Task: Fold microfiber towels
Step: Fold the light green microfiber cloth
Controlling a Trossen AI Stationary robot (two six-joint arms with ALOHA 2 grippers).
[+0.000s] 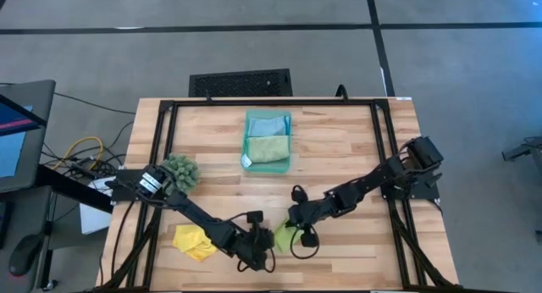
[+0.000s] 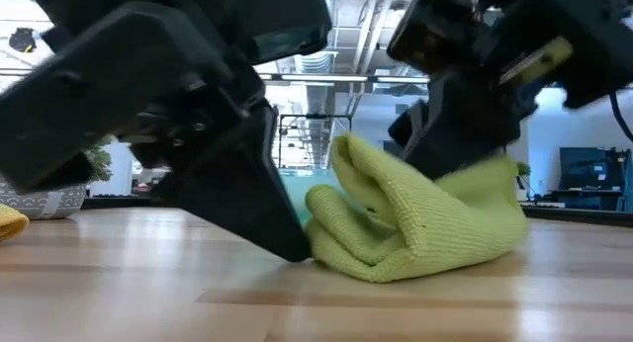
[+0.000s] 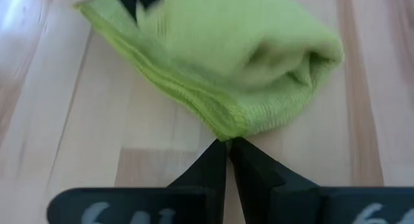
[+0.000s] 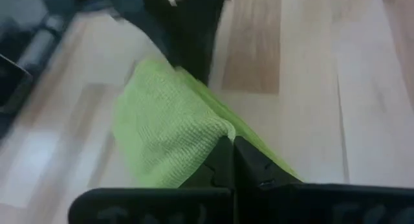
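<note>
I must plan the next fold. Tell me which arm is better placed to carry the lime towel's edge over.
Probably the right: its tool is shut on the lime towel's raised edge, while the left tool pins a corner at the table.

- Both arms crowd the lime towel (image 1: 285, 235) at the table's (image 1: 339, 157) near edge.
- Tray (image 1: 268, 140), fuzzy clump (image 1: 181, 170) and yellow towel (image 1: 193, 242) block elsewhere.
- Right half: bare wood.

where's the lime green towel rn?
High view: lime green towel sits near the table's front edge, centre, pinched between the left pincer and right pincer, right of the yellow towel.
</note>
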